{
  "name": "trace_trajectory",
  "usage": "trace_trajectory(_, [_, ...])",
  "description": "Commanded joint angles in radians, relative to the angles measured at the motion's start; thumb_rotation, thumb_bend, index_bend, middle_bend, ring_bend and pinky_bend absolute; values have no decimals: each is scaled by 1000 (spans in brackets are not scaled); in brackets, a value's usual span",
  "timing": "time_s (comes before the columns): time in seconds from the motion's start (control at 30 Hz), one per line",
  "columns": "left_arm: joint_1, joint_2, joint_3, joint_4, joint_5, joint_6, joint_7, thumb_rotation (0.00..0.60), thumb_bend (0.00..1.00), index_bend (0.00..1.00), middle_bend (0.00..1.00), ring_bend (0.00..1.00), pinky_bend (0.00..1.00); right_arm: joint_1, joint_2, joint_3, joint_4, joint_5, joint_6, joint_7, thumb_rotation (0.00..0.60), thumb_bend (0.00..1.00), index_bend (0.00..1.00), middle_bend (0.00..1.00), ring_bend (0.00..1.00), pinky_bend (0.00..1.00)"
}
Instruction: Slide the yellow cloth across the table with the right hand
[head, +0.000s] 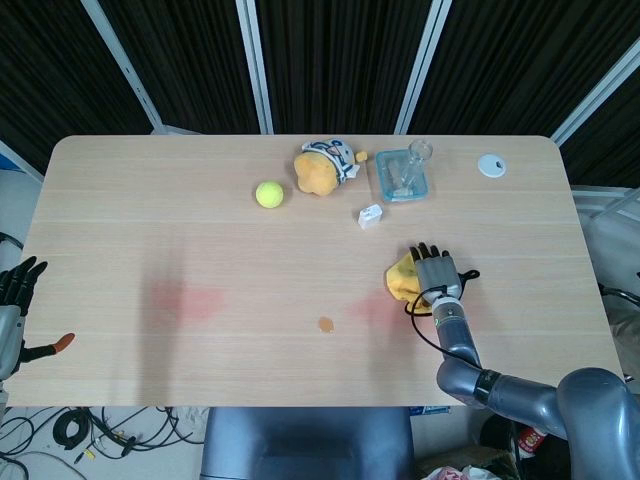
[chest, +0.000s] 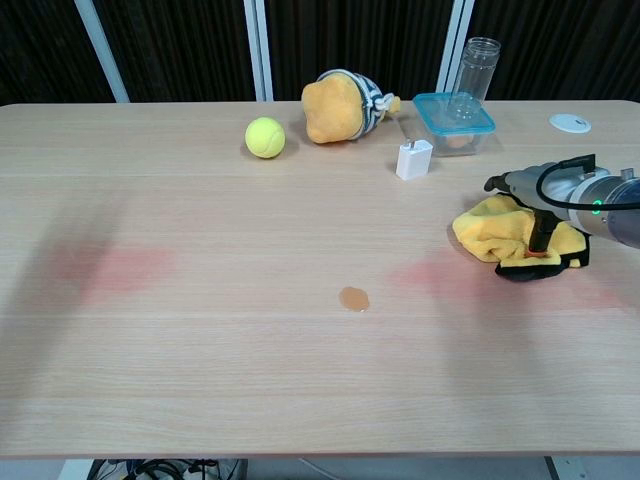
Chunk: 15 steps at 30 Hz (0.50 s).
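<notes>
In the head view, your right hand (head: 437, 272) lies flat with fingers spread on the crumpled yellow cloth (head: 400, 279), right of centre on the pale wooden table (head: 200, 230); your left hand (head: 18, 290) hangs off the lower left edge, fingers apart, holding nothing. In the chest view, the cloth (chest: 490, 232) sits at mid right under the right hand (chest: 535, 215), right of a small orange spot (chest: 354, 298)

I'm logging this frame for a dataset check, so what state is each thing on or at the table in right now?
yellow cloth: bunched, under the right hand.
right hand: resting palm down on the cloth.
left hand: off the table's left edge, holding nothing.
tennis ball: lying free.
plush toy: lying on its side.
clear bottle: upright, no cap.
plastic container: lid on.
white charger: standing upright.
</notes>
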Motion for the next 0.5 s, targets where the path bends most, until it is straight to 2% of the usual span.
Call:
trace_trajectory(0.03, [0,0,0,0,0,0,0,600,0,0,0,0,0,1,2,-1,-2,1,1,-1,600,124,66,33,86,187])
trace_trajectory(0.5, [2,0,-2,0,-5,3,0,600,0,0,0,0,0,4,-6,-6,6,4,-3,0,600,124,60,34,86,187])
